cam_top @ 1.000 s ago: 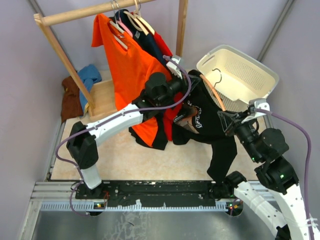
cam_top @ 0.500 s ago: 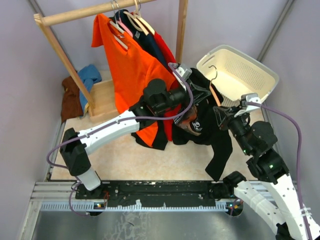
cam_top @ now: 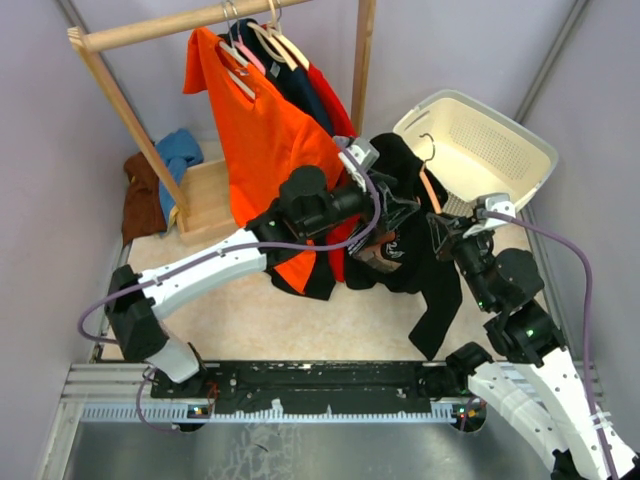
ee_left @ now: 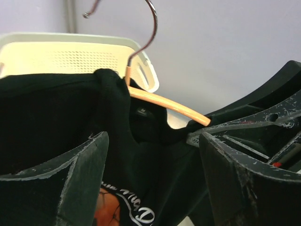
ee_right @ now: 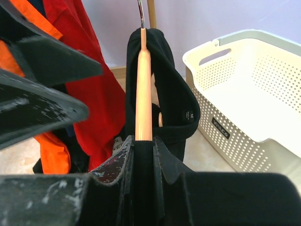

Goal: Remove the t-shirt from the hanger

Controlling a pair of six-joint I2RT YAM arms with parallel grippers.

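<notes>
"Gripping anything, that right pincer point(ee_right: 143, 141)?"
"Clenched on the hanger point(ee_right: 142, 94). Can't tell if fabric's pinched too."
"T-shirt point(cam_top: 425, 275)?"
"Draped mid-frame, hiding one hanger arm."
"Left pincer point(ee_left: 154, 136)?"
"Spread wide astride the collar, its tips in plain view."

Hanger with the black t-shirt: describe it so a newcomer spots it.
Find the white basket at upper right. Just left of it, a peach hanger carries a black t-shirt. Unlike the other hangers, it is off the wooden rail.
</notes>
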